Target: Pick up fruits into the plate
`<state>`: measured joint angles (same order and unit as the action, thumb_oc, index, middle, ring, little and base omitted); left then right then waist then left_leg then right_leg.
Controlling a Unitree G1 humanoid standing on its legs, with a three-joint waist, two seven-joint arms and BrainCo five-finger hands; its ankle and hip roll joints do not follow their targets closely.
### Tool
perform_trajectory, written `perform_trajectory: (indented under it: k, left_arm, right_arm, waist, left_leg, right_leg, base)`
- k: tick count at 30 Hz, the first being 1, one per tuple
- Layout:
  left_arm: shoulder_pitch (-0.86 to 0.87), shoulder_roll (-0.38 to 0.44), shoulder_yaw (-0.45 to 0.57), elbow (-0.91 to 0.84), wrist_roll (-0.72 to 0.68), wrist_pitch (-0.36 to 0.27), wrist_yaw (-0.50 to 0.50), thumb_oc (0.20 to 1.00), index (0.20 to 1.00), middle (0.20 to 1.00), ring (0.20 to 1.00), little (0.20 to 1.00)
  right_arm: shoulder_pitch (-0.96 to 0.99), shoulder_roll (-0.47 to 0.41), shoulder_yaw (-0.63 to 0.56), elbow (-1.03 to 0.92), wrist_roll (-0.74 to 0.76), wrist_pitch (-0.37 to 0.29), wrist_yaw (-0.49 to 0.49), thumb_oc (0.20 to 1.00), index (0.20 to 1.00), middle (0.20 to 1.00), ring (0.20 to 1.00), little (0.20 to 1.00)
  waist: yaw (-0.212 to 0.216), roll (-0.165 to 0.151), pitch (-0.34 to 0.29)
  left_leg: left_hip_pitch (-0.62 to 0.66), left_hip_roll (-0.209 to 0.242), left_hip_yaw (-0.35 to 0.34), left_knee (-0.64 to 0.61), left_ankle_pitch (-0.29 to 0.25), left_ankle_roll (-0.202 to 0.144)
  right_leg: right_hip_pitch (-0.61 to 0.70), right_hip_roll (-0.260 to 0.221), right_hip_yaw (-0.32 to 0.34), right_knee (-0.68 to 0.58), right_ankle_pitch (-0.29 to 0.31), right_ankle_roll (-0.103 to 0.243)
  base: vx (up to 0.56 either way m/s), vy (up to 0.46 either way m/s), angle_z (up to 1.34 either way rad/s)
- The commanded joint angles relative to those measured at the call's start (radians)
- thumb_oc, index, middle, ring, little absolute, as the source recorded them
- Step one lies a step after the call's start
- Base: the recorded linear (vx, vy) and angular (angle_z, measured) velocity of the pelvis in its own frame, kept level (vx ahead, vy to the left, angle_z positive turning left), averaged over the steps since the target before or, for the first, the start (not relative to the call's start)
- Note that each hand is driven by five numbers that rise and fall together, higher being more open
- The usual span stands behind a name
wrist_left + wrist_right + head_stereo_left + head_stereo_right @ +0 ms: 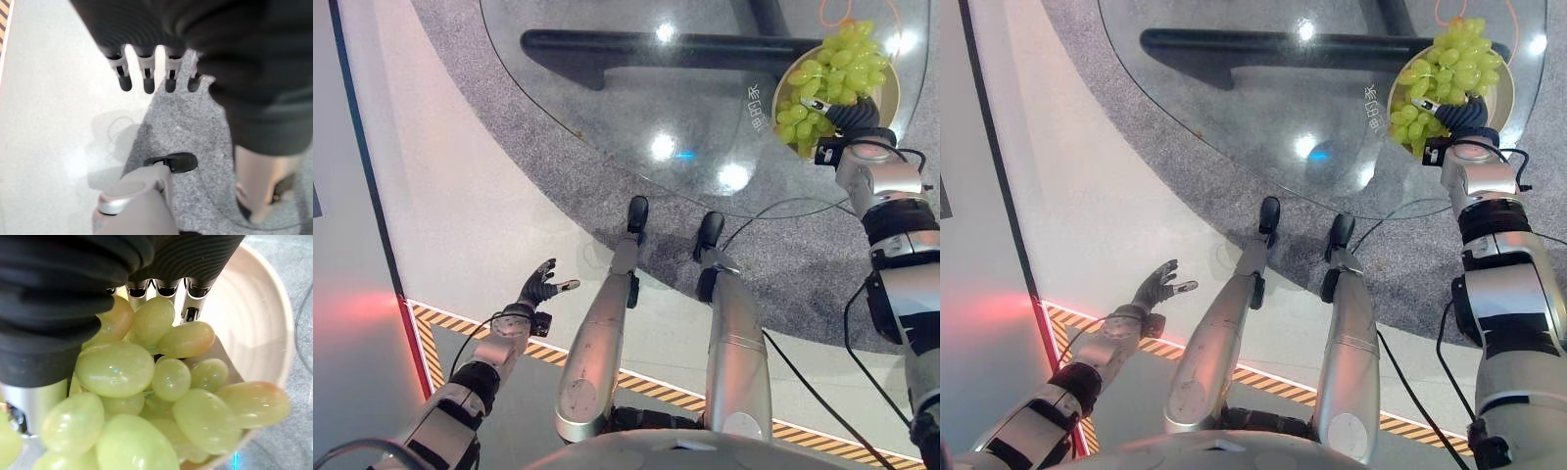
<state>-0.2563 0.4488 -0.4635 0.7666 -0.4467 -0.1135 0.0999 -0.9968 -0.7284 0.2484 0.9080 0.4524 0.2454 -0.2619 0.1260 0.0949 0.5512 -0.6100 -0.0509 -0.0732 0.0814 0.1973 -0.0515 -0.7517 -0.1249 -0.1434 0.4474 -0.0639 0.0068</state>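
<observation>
Green grapes [146, 396], soft and easily bruised, fill the cream plate [254, 318]; your right hand [850, 116] is open at the bunch. Left hand [540, 286] hangs open.

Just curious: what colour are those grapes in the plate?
The grapes are pale green, a few blushed orange-pink; best seen in the right wrist view.

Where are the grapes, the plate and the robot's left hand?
grapes [832, 78], left eye view, middle of the bunch
plate [254, 318], right wrist view, bare inner wall
left hand [538, 286], left eye view, palm
</observation>
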Motion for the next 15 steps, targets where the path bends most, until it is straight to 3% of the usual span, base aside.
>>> perform_trajectory:
  k: [1, 15]
  left_arm:
    - [0.021, -0.002, 0.026, 0.046, -0.036, -0.011, -0.005, 1.000, 1.000, 1.000, 1.000, 1.000]
    - [0.021, -0.026, 0.121, 0.159, 0.008, 0.015, -0.050, 1.000, 1.000, 1.000, 1.000, 1.000]
  right_arm:
    - [0.087, -0.066, 0.002, 0.011, -0.003, -0.032, -0.059, 1.000, 1.000, 1.000, 1.000, 1.000]
    - [0.345, -0.006, -0.110, -0.065, -0.050, -0.087, -0.167, 1.000, 1.000, 1.000, 1.000, 1.000]
  waist:
    - [-0.034, 0.029, -0.031]
    - [-0.063, -0.056, -0.031]
  left_leg:
    - [0.054, 0.003, 0.025, 0.114, -0.176, 0.034]
    - [0.375, 0.043, 0.057, 0.032, -0.198, 0.025]
  right_leg:
    - [0.099, 0.025, -0.028, -0.128, 0.072, 0.059]
    - [0.439, 0.029, -0.024, -0.243, 0.077, 0.066]
  base:
    - [0.01, 0.051, -0.02]
    - [0.02, 0.052, -0.05]
